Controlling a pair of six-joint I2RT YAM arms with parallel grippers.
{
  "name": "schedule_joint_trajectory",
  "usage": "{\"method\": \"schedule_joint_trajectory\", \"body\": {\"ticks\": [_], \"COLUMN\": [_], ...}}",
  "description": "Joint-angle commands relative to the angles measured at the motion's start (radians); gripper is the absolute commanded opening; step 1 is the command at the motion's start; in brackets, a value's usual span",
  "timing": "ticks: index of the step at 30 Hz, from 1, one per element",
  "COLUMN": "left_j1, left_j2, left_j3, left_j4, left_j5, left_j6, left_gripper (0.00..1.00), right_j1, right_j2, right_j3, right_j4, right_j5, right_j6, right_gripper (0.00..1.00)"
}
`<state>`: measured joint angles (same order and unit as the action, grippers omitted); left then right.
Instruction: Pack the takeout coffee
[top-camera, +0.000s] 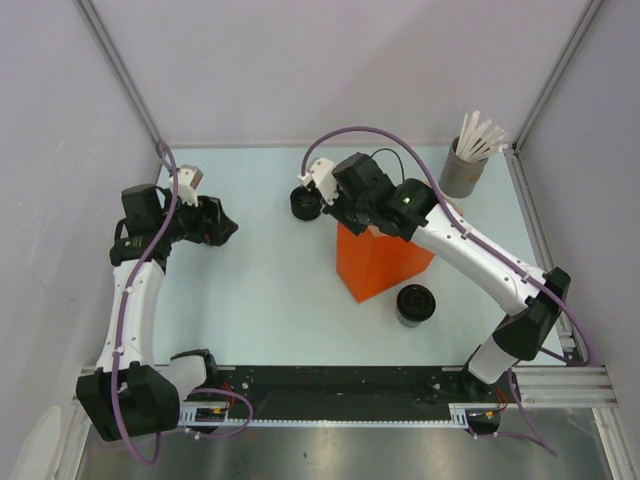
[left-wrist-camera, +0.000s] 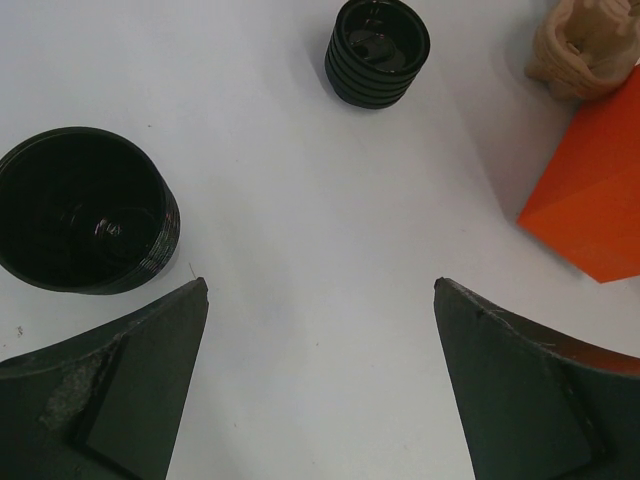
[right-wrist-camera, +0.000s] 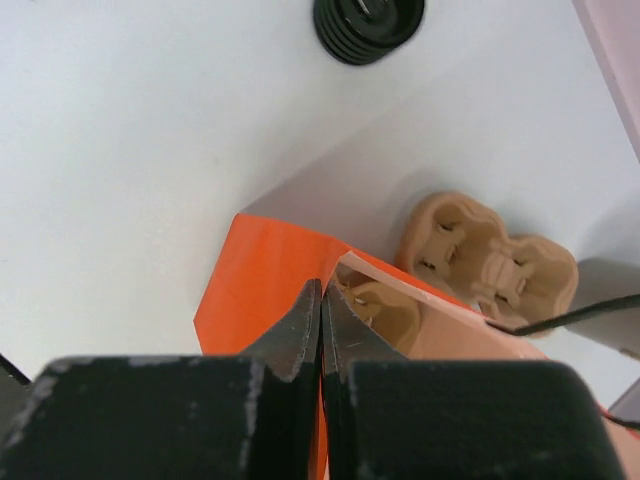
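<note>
On the pale table (top-camera: 260, 300) I see the takeout coffee (top-camera: 415, 303) beside the orange bag (top-camera: 380, 270), unpacked; right gripper (right-wrist-camera: 321, 300) seemingly pinches its rim, left gripper (left-wrist-camera: 320, 290) spread.

I get bright, even light from overhead; the worktop (top-camera: 270, 290) looks nearly washed out in both wrist views. Shadows are soft. Small glints sit inside the black cup (left-wrist-camera: 85, 215). Close to my right wrist lens, the right gripper (right-wrist-camera: 321, 295) looks soft.
</note>
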<state>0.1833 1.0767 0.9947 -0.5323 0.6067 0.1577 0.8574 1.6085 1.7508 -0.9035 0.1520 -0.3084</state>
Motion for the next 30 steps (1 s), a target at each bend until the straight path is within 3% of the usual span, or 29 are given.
{"method": "schedule_joint_trajectory", "body": {"ticks": [1,13,22,29,30], "left_j1": [0.012,0.013,0.021,0.022,0.021], "left_j2": [-0.029,-0.04,-0.04,-0.043,-0.041], "left_j3": [-0.002,-0.001,-0.004,-0.005,-0.005], "left_j4": [0.032,0.032,0.035,0.035,0.035], "left_j5": [0.03,0.024,0.03,0.03,0.031], "left_j6": [-0.006,-0.004,-0.006,-0.007,-0.007], "left_gripper": [1.0,1.0,1.0,1.0,1.0], "right_j1": [0.064,0.192,0.258,0.259,0.259], "right_j2": [0.042,0.212,0.223,0.18,0.16], "right_j3": [0.097,0.268,0.279,0.306,0.312], "right_j4": [0.048,0.055,0.046,-0.024,-0.034], "right_j5": [0.001,-0.005,-0.02,-0.124,-0.141], "right_j6": [-0.006,-0.001,-0.011,-0.072,-0.08], "right_gripper": [0.0,0.0,0.0,0.27,0.35]}}
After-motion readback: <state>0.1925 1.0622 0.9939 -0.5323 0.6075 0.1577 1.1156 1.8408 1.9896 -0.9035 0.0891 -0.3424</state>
